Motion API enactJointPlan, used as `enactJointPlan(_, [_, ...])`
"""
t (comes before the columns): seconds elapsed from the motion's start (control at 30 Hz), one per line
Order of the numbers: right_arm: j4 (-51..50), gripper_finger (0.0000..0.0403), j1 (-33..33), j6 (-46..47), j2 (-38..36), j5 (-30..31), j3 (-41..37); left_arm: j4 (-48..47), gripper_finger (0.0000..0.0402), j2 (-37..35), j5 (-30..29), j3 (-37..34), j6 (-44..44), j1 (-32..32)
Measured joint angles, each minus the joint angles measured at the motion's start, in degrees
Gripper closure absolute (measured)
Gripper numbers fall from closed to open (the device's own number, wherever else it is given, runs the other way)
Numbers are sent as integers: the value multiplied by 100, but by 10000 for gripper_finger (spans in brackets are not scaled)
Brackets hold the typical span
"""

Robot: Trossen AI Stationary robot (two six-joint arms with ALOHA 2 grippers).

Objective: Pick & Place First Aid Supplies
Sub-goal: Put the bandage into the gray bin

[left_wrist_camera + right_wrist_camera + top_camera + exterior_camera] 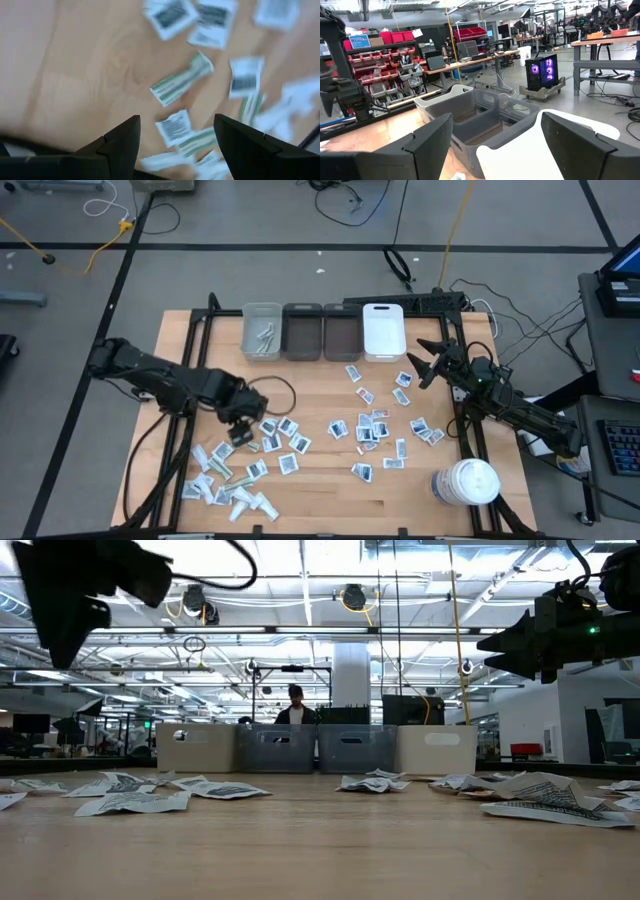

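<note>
Hovering open-jawed and empty above the wooden table [330,490], the left gripper [243,436] hangs over scattered first aid supplies [250,472], while the right gripper [424,363], fingers spread, waits near the white bin [383,331].

Four bins [322,332] stand in a row along the table's far edge: one light grey, two dark grey, one white. One white jar [466,482] stands well apart from them. Dozens of sachets [372,427] lie between; an exact count cannot be told.
</note>
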Motion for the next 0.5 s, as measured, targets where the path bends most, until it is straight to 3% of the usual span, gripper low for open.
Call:
enactJointPlan(0.27, [0, 105, -2, 0, 0, -1, 0, -4, 133, 0, -341, 0, 2508, -580])
enactJointPlan(0.5, [0, 105, -1, 0, 0, -1, 0, 432, 133, 213, -546, -200, 3151, -878])
